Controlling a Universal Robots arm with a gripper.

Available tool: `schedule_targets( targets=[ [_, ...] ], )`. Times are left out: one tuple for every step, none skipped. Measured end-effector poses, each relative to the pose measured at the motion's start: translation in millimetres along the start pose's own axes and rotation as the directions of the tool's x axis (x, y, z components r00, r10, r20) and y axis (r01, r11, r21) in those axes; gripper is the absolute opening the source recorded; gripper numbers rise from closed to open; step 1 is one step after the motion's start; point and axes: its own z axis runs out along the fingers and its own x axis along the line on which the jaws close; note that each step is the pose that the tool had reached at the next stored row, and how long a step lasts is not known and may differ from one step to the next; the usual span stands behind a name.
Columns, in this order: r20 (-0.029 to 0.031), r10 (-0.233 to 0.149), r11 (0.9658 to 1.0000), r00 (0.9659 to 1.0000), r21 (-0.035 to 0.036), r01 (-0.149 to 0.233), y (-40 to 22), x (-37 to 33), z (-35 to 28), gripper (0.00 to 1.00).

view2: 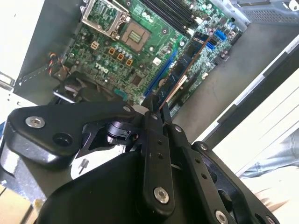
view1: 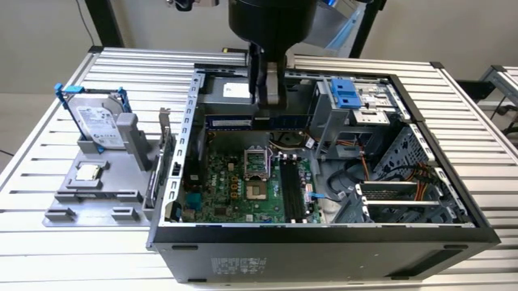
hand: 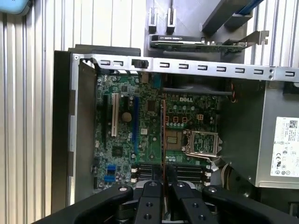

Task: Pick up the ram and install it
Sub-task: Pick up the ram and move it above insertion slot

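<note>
Currently gripper holds ram over open case.

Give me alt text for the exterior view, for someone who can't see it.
A robot arm's gripper holds the ram above the green motherboard inside an open computer case, which sits on a slatted metal table. At the exterior view's left, a hard drive stands in a grey holder.

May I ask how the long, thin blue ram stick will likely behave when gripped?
In the first wrist view the thin blue ram stick runs straight from the shut jaws, so it is probably stiff. Edge-on it looks thin, so likely light and breakable.
</note>
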Motion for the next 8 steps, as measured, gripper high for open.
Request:
schedule_targets(
  targets=[
    [0.0000,0.000,1.0000,1.0000,0.0000,0.000,-1.5,0.0,0.0,0.00],
    [0.0000,-0.001,1.0000,1.0000,0.0000,0.001,-2.9,0.1,0.0,0.00],
    [0.0000,-0.001,1.0000,1.0000,0.0000,0.001,-4.4,0.1,0.0,0.00],
    [0.0001,-0.002,1.0000,1.0000,0.0000,0.002,-5.7,0.2,0.1,0.00],
    [0.0001,-0.002,1.0000,1.0000,0.0000,0.002,-7.1,0.2,0.1,0.00],
    [0.0000,-0.002,1.0000,1.0000,0.0000,0.002,-8.5,0.2,0.1,0.00],
    [0.0001,-0.003,1.0000,1.0000,0.0000,0.003,-9.9,0.3,0.1,0.00],
    [0.0001,-0.003,1.0000,1.0000,0.0000,0.003,-11.3,0.3,0.1,0.00]
  ],
)
